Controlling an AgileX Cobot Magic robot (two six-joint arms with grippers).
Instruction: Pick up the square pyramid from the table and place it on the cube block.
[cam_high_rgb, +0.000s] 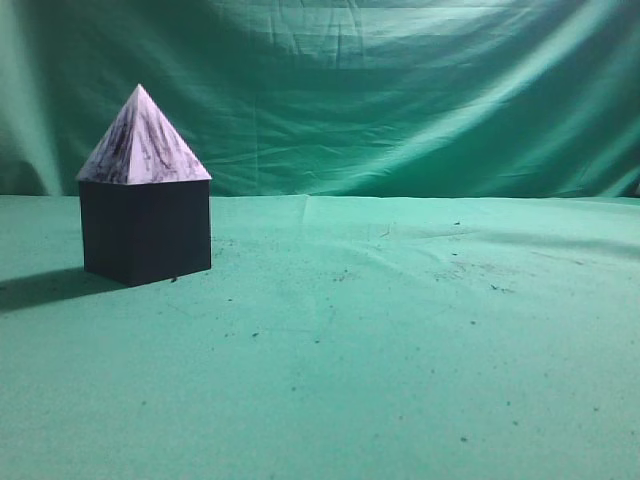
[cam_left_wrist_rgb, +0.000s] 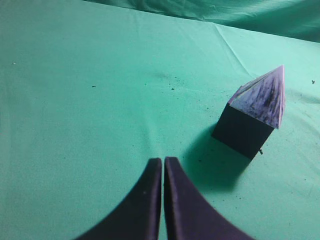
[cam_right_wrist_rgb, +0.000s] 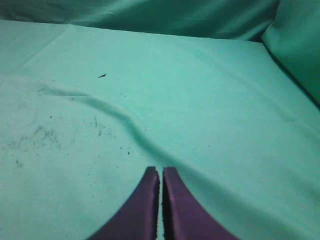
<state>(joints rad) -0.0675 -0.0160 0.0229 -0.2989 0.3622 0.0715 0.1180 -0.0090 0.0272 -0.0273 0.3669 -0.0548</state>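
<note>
Both tools, left tool (cam_left_wrist_rgb: 163, 162) and right tool (cam_right_wrist_rgb: 161, 172), are pressed together, empty. Pyramid (cam_high_rgb: 143, 140) sits squarely on cube (cam_high_rgb: 147, 232) at nine o'clock on counter (cam_high_rgb: 400, 350); task looks finished.

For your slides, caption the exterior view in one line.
Marbled square pyramid sits upright atop the dark cube block on the green table.

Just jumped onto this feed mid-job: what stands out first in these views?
The marbled white-and-purple square pyramid sits squarely on top of the matte dark cube block, at the left of the wrinkled green cloth table in the exterior view. Both dark grippers, left and right, are shut, empty, and apart from the stack.
</note>
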